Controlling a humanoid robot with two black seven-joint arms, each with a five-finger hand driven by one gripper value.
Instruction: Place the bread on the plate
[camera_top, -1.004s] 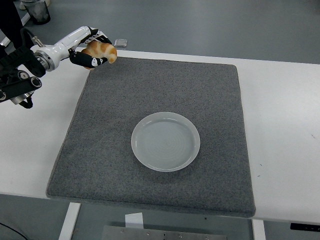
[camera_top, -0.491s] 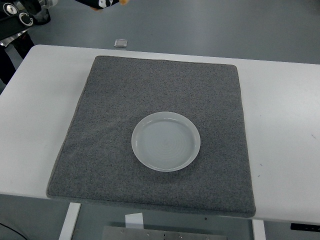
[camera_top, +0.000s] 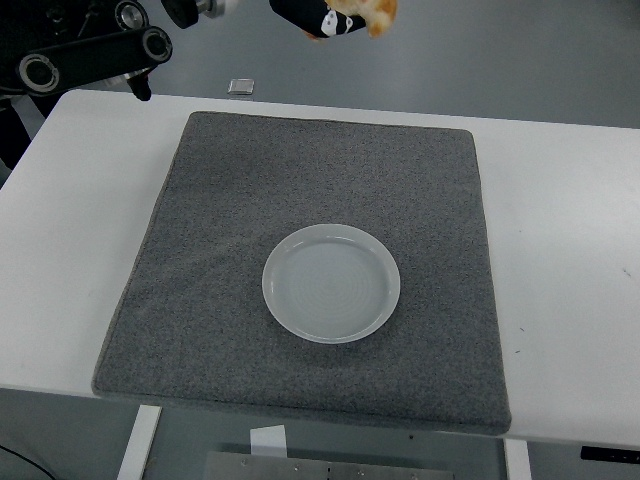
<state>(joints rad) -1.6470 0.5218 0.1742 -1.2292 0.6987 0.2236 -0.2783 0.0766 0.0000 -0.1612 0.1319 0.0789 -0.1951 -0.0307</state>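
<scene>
Bread: golden-brown roll, only partly in view at the picture's top edge, held aloft in the left hand; black fingers curled about it; high above the far edge of the mat and well apart from the plate; a second ago it sat low at the mat's far left corner, half a second ago nearly out of frame at top left; now carried rightward, toward the middle of the scene.

Plate: pale, round, empty, on the mat a little nearer than its centre; unmoved throughout.

Mat: grey, square, covering most of the white surface; unchanged.

Left arm: linkage crossing the top left corner.

Right hand: not in view.

Small grey object: beyond the surface's far edge; identity unclear.

Judgement: lift complete, transport under way; remaining are the travel forward over the plate, the descent, and the release.
</scene>
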